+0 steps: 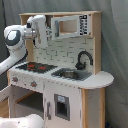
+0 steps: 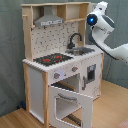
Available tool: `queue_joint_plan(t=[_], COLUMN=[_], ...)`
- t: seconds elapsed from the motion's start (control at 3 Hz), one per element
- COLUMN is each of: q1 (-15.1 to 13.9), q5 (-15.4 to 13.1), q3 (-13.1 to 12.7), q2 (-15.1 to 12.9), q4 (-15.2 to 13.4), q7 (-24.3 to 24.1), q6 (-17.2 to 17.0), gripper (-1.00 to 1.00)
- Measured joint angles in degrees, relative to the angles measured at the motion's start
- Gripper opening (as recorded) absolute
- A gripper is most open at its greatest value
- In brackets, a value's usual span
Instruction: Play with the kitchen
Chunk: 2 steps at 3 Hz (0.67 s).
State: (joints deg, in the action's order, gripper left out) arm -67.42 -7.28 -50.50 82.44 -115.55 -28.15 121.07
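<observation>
The kitchen (image 1: 75,95) is a tall toy of pale wood and white panels. It has a red-ringed black hob (image 1: 35,66), a sink (image 1: 70,75), a black faucet (image 1: 83,58) and a grey hood (image 2: 48,21). In the second exterior view its oven door (image 2: 72,104) hangs open, swung out sideways toward the front. My white arm (image 1: 17,40) reaches in from the first exterior view's left. My gripper (image 1: 42,39) hangs at the upper shelf, above the hob and in front of the tiled back wall. In the second exterior view the arm itself hides the gripper.
A microwave-style panel (image 1: 70,26) fills the upper shelf beside the gripper. A rounded counter end (image 1: 102,77) juts out at the first exterior view's right. The floor is wooden (image 2: 15,117) and a grey curtain (image 2: 10,50) hangs behind.
</observation>
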Motion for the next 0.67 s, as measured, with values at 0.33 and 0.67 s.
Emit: queue_joint_plan(t=[0.33, 0.67], q1=[2.81, 3.10], q5=[-0.12, -0.70], q3=[0.96, 1.71], q2=[1.88, 1.88], q4=[-4.35, -4.70], q7=[0.10, 1.62], q6=[1.55, 4.96], gripper=[-1.00, -1.00])
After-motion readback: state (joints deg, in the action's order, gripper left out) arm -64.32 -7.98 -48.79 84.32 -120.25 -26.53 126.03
